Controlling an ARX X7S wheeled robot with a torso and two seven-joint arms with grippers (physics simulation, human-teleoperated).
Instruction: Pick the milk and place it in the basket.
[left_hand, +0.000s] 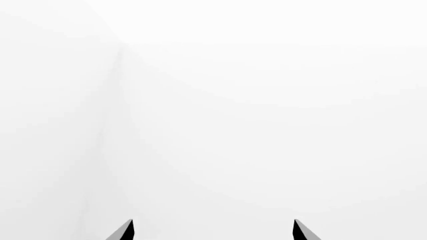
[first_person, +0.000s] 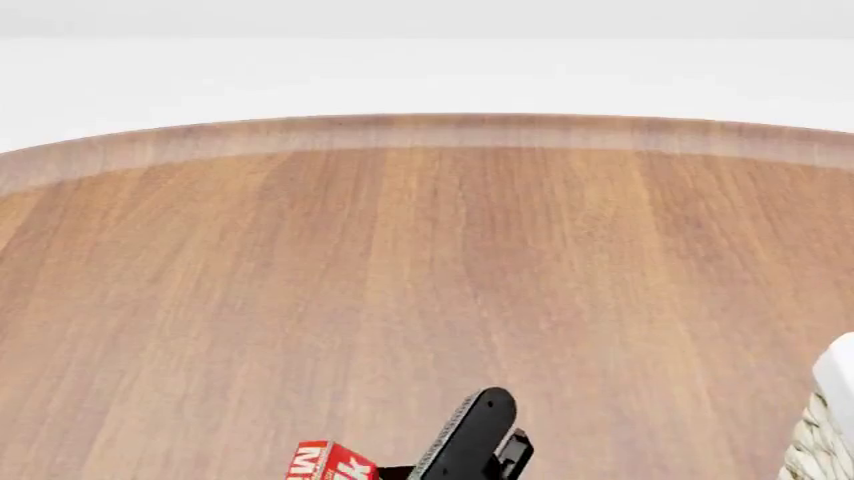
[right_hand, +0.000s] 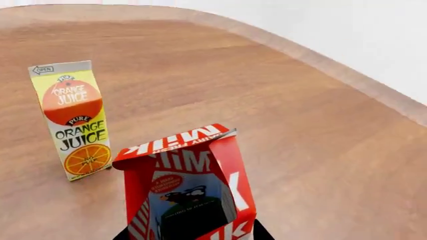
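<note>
The milk (right_hand: 190, 185), a carton with a red top and white lettering, fills the near part of the right wrist view and leans a little. My right gripper (right_hand: 193, 235) is shut on it, with a dark finger showing on each side of its lower part. In the head view only the milk's red top (first_person: 327, 463) shows at the bottom edge, beside the black right gripper (first_person: 470, 440). A corner of the basket (first_person: 825, 430), woven with a white liner, shows at the right edge. My left gripper (left_hand: 213, 231) is open and holds nothing, facing a blank white surface.
An orange juice carton (right_hand: 72, 120) stands upright on the round wooden table (first_person: 427, 250), a short way beyond the milk. The table's curved far edge (first_person: 427, 130) meets a white floor or wall behind.
</note>
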